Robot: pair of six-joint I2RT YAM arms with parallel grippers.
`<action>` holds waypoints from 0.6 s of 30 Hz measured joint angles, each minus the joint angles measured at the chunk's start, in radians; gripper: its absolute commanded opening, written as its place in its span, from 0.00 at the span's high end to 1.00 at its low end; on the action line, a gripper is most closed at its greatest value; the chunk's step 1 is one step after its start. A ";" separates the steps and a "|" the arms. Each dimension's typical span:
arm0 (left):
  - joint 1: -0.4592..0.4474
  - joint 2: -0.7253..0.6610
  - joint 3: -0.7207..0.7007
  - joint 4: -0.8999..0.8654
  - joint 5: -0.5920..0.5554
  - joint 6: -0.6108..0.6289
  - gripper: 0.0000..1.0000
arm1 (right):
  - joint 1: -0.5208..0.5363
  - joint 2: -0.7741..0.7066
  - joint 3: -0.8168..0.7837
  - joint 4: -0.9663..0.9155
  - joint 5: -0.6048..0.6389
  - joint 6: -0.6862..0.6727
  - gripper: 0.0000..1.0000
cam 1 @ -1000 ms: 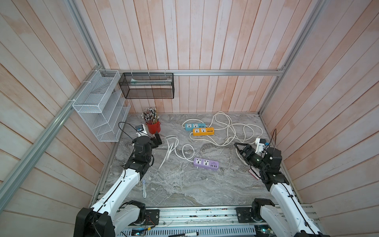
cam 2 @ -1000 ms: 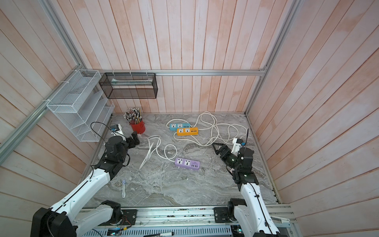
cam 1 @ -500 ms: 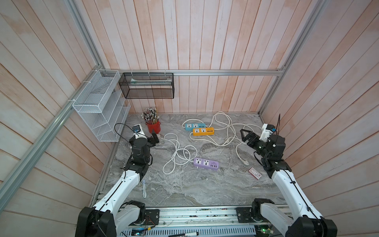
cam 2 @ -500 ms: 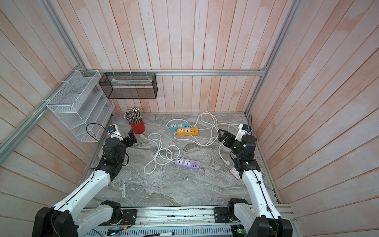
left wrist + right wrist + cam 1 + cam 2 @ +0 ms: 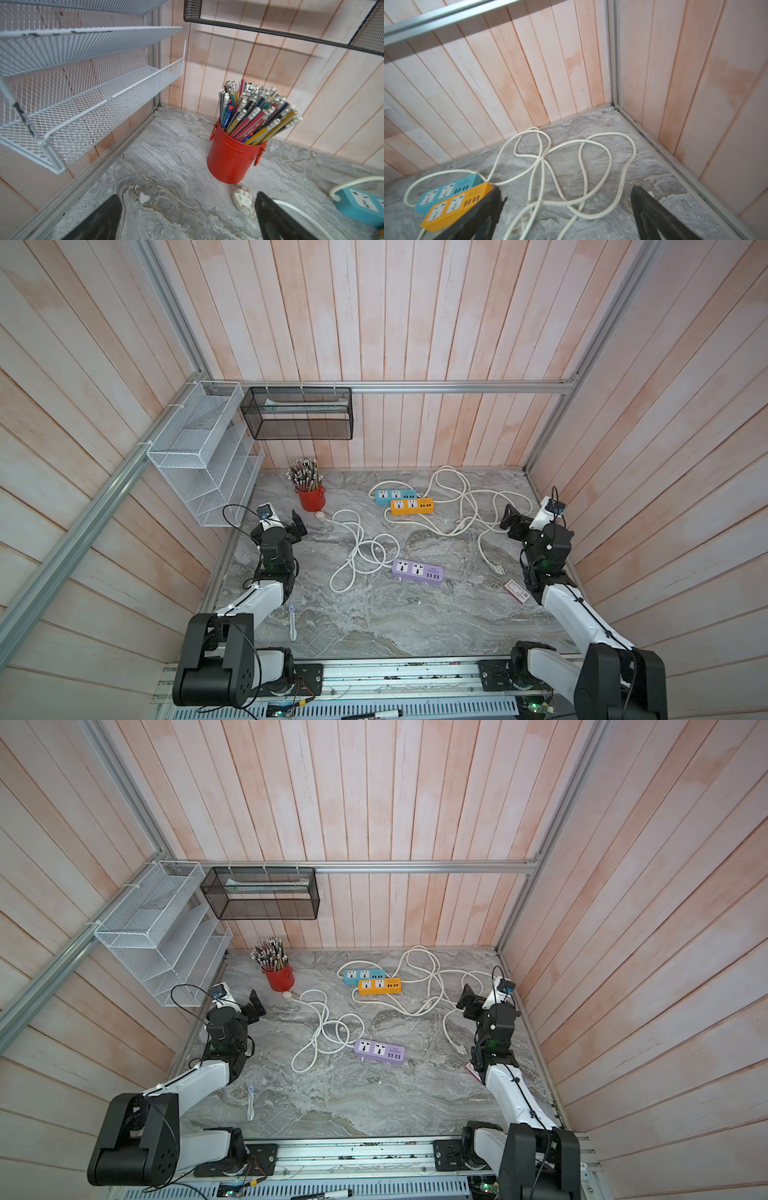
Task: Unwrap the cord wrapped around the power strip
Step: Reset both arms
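In both top views, the left gripper (image 5: 300,524) (image 5: 257,1004) and right gripper (image 5: 507,519) (image 5: 465,1000) are being held back at the table's (image 5: 374,614) 9 and 3 o'clock edges, jaws wide and empty. A second ago they were nearer the cords, so unwrapping is being judged done. The purple power strip (image 5: 417,571) (image 5: 379,1051) is lying near centre, its white cord (image 5: 357,547) (image 5: 320,1027) trailing loose toward 10 o'clock. In the left wrist view, its plug (image 5: 243,200) is being shown by the red pencil cup (image 5: 230,162). In the right wrist view, the blue strip (image 5: 446,189) and orange strip (image 5: 454,205) are being shown instead.
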 measured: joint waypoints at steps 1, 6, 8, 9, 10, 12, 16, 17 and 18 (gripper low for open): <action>0.007 0.012 -0.008 0.020 0.011 0.004 0.00 | -0.006 0.014 -0.027 0.035 0.005 -0.015 0.02; 0.022 0.021 -0.037 0.051 0.043 0.022 0.00 | -0.008 0.104 -0.117 0.165 0.010 -0.062 0.02; 0.024 0.021 -0.038 0.055 0.052 0.027 0.00 | -0.008 0.140 -0.152 0.229 0.011 -0.074 0.02; 0.024 0.021 -0.039 0.056 0.057 0.029 0.00 | -0.008 0.153 -0.172 0.261 0.013 -0.080 0.02; 0.024 0.022 -0.046 0.067 0.062 0.031 0.00 | -0.008 0.165 -0.194 0.295 0.018 -0.084 0.02; 0.026 0.031 -0.071 0.102 0.063 0.034 0.00 | -0.008 0.182 -0.220 0.339 0.025 -0.089 0.02; 0.042 0.117 -0.110 0.186 0.085 0.034 0.00 | -0.008 0.251 -0.228 0.445 0.023 -0.096 0.02; 0.043 0.136 -0.111 0.190 0.094 0.034 0.00 | -0.008 0.269 -0.229 0.468 0.021 -0.097 0.02; 0.043 0.150 -0.111 0.189 0.104 0.036 0.00 | -0.007 0.287 -0.234 0.497 0.017 -0.100 0.02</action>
